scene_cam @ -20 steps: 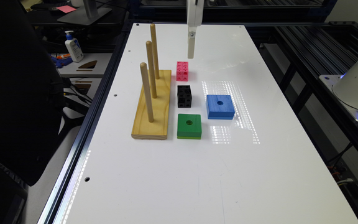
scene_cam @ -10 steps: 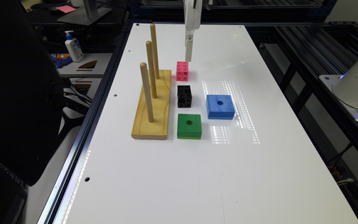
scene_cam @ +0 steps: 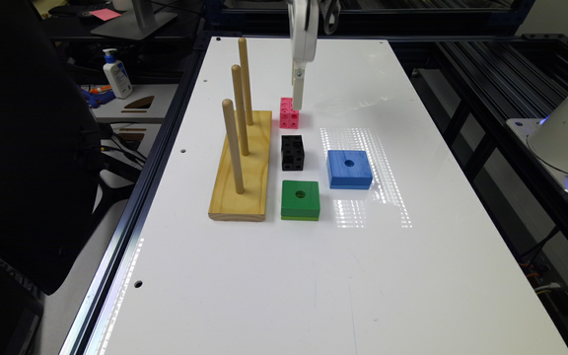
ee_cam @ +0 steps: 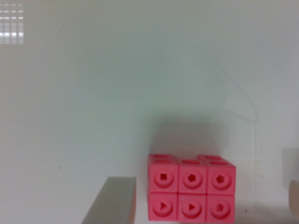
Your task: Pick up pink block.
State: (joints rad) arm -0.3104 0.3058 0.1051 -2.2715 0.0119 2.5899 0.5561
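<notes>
While set flat on table, pink block shows studded cubes with shaped holes; gripper lowered since earlier, fingers spread astride block.

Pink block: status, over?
Gripper open, straddling pink block, not gripping. Block flat on table. Black block nearby, not in the way.

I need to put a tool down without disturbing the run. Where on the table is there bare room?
Bare: the table nearer the camera than the green block, and the exterior view's right of the blue block. Crowded: the pink block, black block and peg board.
</notes>
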